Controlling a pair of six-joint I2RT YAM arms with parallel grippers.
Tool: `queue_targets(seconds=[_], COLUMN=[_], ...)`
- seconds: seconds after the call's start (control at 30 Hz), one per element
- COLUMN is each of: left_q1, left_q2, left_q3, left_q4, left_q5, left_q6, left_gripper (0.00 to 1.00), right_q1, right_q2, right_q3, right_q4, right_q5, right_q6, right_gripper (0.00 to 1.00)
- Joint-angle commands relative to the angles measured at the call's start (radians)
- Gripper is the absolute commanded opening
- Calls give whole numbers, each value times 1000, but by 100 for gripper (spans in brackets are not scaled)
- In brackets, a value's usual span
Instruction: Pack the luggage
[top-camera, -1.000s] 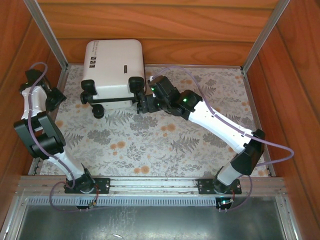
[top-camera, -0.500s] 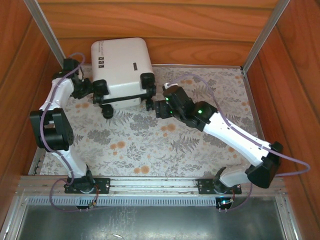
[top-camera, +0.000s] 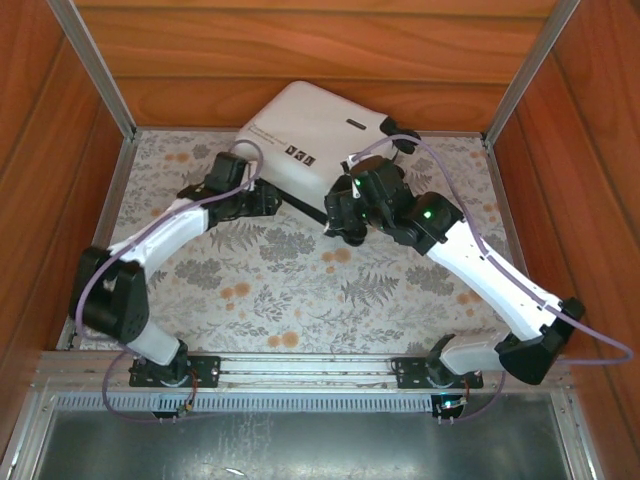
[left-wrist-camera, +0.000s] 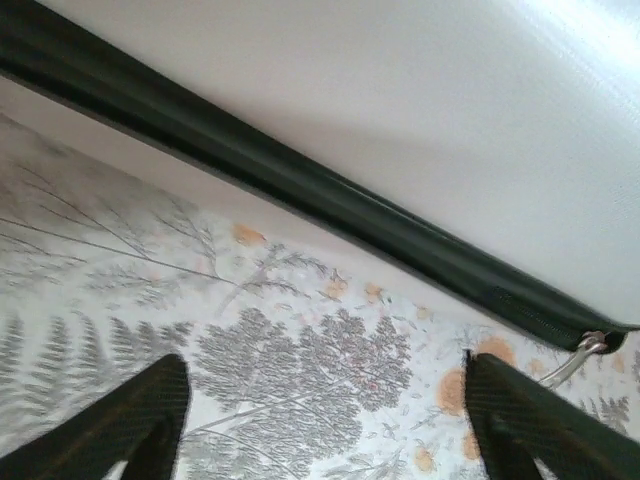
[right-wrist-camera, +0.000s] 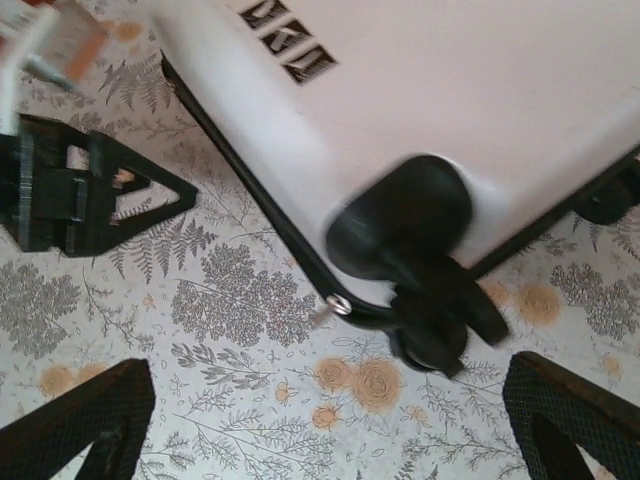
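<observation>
The luggage (top-camera: 312, 120) has swung round in the last second. It was sitting squarely at the far left corner with its wheels toward me, and now it lies across the far middle of the floral tablecloth (top-camera: 300, 290), turned on a diagonal with its long zipped edge facing both arms. It is shut, the black zip seam (left-wrist-camera: 300, 195) running unbroken along the white shell. My left gripper (left-wrist-camera: 325, 410) has come in from the left and sits low just beside that seam, fingers wide apart with only cloth between them. The right gripper (right-wrist-camera: 330, 400) is at the wheel end, also spread wide and holding nothing. Under it I see a black wheel (right-wrist-camera: 440, 335) and the small metal zip pull (right-wrist-camera: 340, 303) just beside the corner. I read the turn as setting the case up for opening, since the pull now looks reachable by either arm. With the case shut, I judge the job is at an early stage. The pull is small and lies close to the cloth, so pinching it will want care
</observation>
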Motion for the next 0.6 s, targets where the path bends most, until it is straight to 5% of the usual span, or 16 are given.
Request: queue_targets(seconds=[0.0, 0.27, 0.57], left_q1=[9, -158, -281], left_q2=[-110, -265, -198], left_q3=[-112, -379, -414], left_q4=[117, 288, 398], left_q5=[-26, -44, -101], left_q6=[24, 15, -2], left_gripper=[82, 87, 86], right_q1=[-75, -264, -293], right_q2=[48, 83, 225], right_q3=[60, 97, 103], right_q4=[-108, -261, -271], right_q5=[-111, -350, -423], right_q6=[-148, -380, -443], right_gripper=[97, 97, 98])
